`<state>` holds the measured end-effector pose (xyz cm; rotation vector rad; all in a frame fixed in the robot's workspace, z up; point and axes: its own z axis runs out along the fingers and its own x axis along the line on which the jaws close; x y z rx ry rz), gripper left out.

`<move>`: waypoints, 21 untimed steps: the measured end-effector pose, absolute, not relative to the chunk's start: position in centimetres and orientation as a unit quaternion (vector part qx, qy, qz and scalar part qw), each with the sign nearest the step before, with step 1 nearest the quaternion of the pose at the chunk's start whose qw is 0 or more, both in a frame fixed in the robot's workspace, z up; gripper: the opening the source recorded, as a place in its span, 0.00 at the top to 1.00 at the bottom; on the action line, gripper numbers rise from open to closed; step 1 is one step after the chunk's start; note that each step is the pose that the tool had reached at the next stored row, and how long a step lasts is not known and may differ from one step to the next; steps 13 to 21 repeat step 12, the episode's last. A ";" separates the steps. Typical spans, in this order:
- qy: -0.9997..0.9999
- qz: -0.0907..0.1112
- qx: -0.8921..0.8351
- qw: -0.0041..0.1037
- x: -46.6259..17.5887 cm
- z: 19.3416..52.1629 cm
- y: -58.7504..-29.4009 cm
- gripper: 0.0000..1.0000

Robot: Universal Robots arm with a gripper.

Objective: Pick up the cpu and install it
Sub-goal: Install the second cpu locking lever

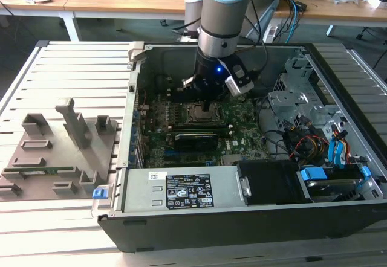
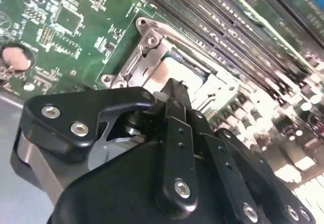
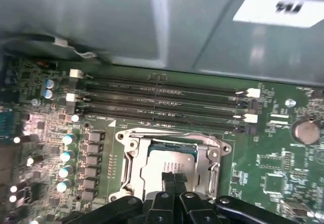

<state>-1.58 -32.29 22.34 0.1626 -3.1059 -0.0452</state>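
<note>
Jaws closed, fingertips pressed together and pointing down at the cpu (image 3: 169, 164), which lies flat inside the metal-framed socket (image 3: 132, 155) on the motherboard (image 3: 268, 173). In the first wrist view the two dark fingertips (image 3: 174, 177) meet over the near part of the chip's silvery top; whether they touch it or hover just above cannot be told. In the second wrist view the gripper (image 2: 173, 88) ends in a single narrow point right over the socket frame (image 2: 147, 36), with a pale corner of the cpu (image 2: 177, 57) showing beyond it. Nothing sits between the fingers.

Just beyond the jaws, past the socket, run four long dark memory slots (image 3: 162, 100), side by side. A round coin battery (image 3: 305, 131) lies well off to one side of the jaws, and a row of small capacitors (image 3: 66, 155) stands off to the other.

In the exterior view the arm (image 1: 225, 13) reaches straight down into the open computer case (image 1: 254, 212), the gripper (image 1: 207, 105) over the socket (image 1: 199, 113) near the middle of the board. Outside the case, at the exterior view's left, a grey plastic tray (image 1: 57, 152) with posts rests on the slatted surface (image 1: 72, 61).
</note>
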 end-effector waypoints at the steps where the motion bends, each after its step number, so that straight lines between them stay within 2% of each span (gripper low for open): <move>1: -0.998 -0.012 0.052 0.016 -1.6 22.8 -32.2 0.89; 5: -0.999 0.002 0.052 0.016 -1.6 25.7 -31.9 0.89; 21: -0.999 0.002 0.052 0.016 -1.6 25.9 -32.0 0.89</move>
